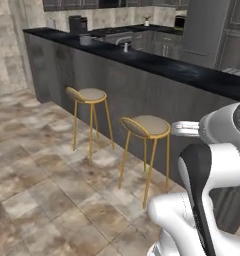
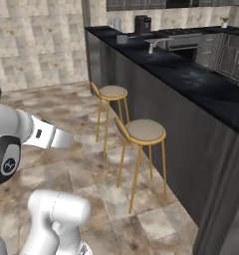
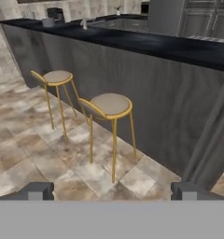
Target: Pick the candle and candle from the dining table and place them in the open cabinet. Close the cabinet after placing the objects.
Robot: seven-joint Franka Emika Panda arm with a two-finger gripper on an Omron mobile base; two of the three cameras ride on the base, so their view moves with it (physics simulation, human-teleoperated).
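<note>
- We are holding the hand [image 3: 112, 191] released, fingertips [image 3: 37, 190] spread wide at the bottom of the hand view and grasping nothing.
- We are looking along the hand at the tabletop [image 3: 170, 46], which is running well ahead of and lower than the hand, with its grey front panel facing us.
- We are not making out either candle: a few small things are sitting at the far end of the tabletop, well away from the hand, and they are too small and blurred to name.
- We are seeing grey cabinets [image 3: 205, 21] far beyond the tabletop, and we cannot tell which one is open.
- Two stools are standing between the hand and the tabletop: the near stool [image 3: 108, 106] just ahead and slightly left of the hand, the far stool [image 3: 55, 77] further off to the left.
- We are judging the task as barely begun, with the approach to the candles still to come.
- What could go wrong: driving or reaching straight ahead could knock the near stool, since it is blocking the direct path.
- Also, a reach from this pose could strike the tabletop's edge, and small lumpy candles could slip or tip in a wide grip.
- We are finding no brand, label or readable writing anywhere.
</note>
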